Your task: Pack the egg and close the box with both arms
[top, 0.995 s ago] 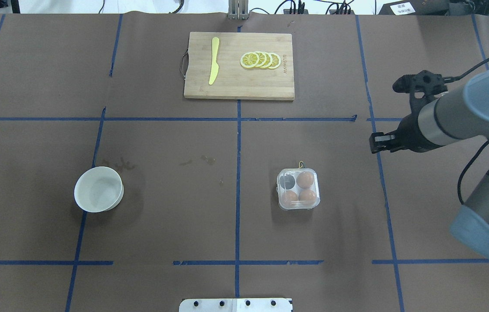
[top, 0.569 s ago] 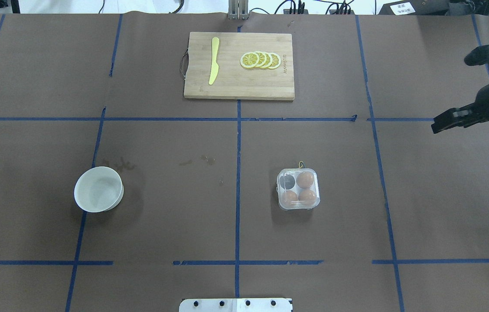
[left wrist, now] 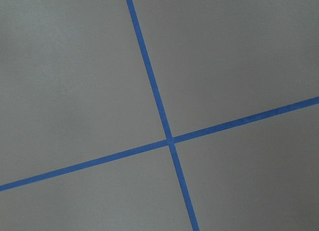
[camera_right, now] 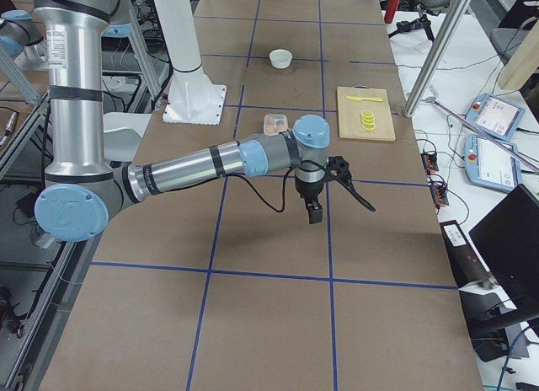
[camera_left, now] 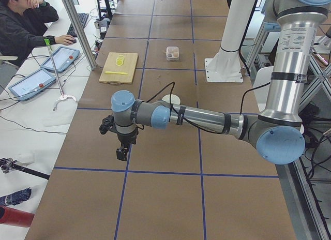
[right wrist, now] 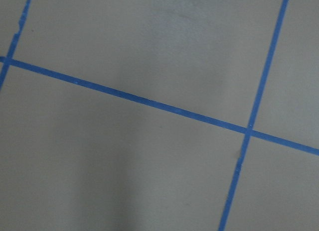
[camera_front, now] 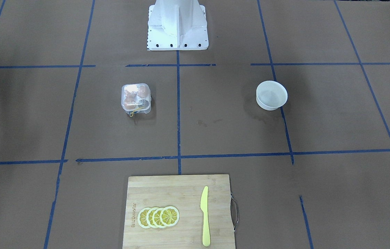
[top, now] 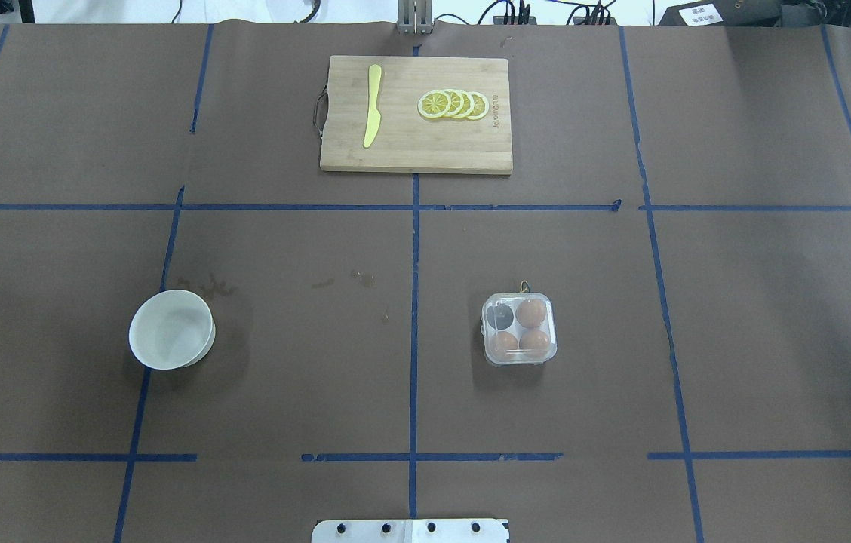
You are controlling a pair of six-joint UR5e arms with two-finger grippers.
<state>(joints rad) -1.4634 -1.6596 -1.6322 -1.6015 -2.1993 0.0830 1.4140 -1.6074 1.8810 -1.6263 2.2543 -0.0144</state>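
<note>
the box (top: 519, 329) sits right of the table's (top: 772, 339) centre. its lid is down, as far as i can judge, with three eggs (top: 530, 311) in its cups and the fourth cup dark. which egg is the task's i cannot tell. no egg shows in the bowl (top: 171, 329), so the task looks done.

overhead and front views show no arm. only the side views do: the left gripper (camera_left: 121, 154) and right gripper (camera_right: 313, 212) hang over the table's opposite ends, well apart from the box. their jaws are wide open. the wrist views show only tape lines (left wrist: 169, 140).
</note>
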